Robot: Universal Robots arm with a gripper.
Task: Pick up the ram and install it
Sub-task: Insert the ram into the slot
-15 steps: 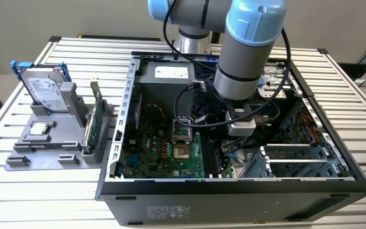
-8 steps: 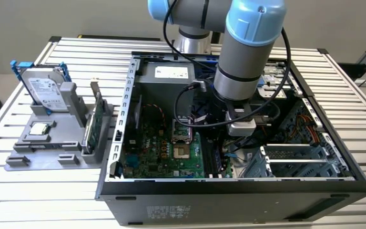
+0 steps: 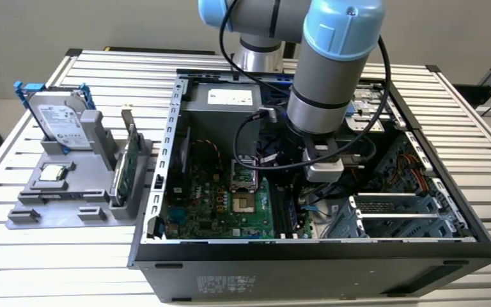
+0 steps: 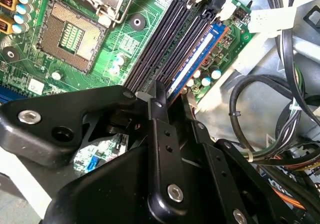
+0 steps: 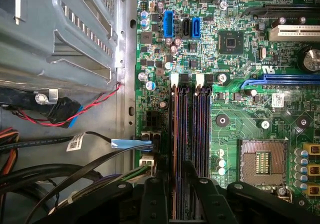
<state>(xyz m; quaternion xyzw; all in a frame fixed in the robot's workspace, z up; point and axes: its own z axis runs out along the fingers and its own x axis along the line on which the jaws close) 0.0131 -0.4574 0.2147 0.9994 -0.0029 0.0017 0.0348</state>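
Inside the open computer case (image 3: 314,246), the gripper (image 4: 160,101) hangs over the motherboard's memory slots (image 5: 192,129), fingers open over the ram (image 4: 197,59) seated in the outermost slot. Good seating needs straight, even pressure along the stick.

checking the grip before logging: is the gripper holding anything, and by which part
Cannot tell: the gripper sits over one end of the ram, which stands among the memory slots.
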